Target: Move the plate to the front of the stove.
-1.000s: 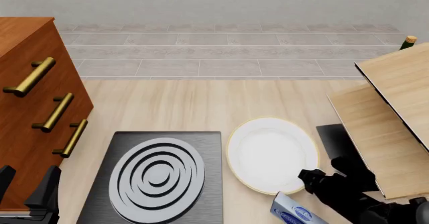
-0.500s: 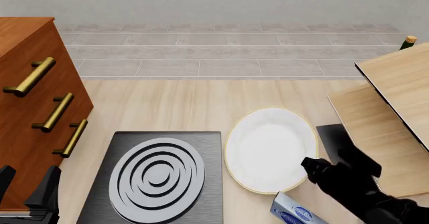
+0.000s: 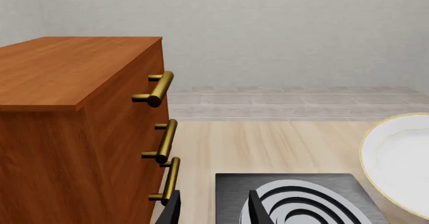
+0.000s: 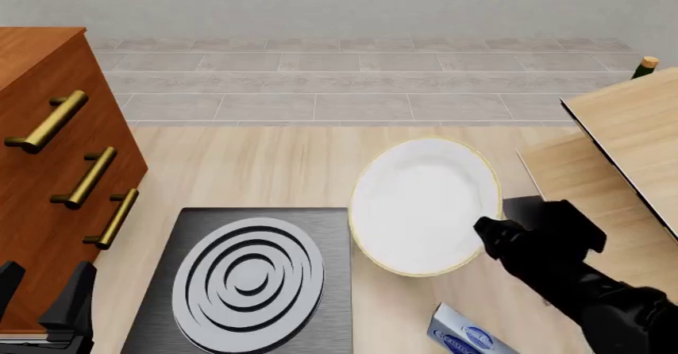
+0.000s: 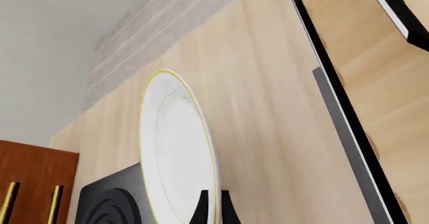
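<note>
The plate (image 4: 418, 207) is white with a thin pale-yellow rim; it hangs tilted above the table, just right of the stove's far right corner. My right gripper (image 4: 490, 231) is shut on its right edge, and the right wrist view shows the fingertips (image 5: 201, 210) pinching the rim of the plate (image 5: 171, 148). The stove (image 4: 330, 239) is a dark-grey slab with a ringed light-grey burner (image 4: 249, 278). My left gripper (image 4: 43, 306) stays open at the near left, beside the stove (image 3: 231, 184), holding nothing.
A wooden drawer cabinet (image 4: 43, 132) with brass handles stands at the left. Pale wooden boards (image 4: 625, 148) rise at the right over a black flat rectangle (image 4: 522, 209). A blue-and-white pack (image 4: 466, 338) lies near the front edge.
The right gripper has lifted the plate off the table and carried it farther away, tilting it more steeply. The left arm has not moved.
</note>
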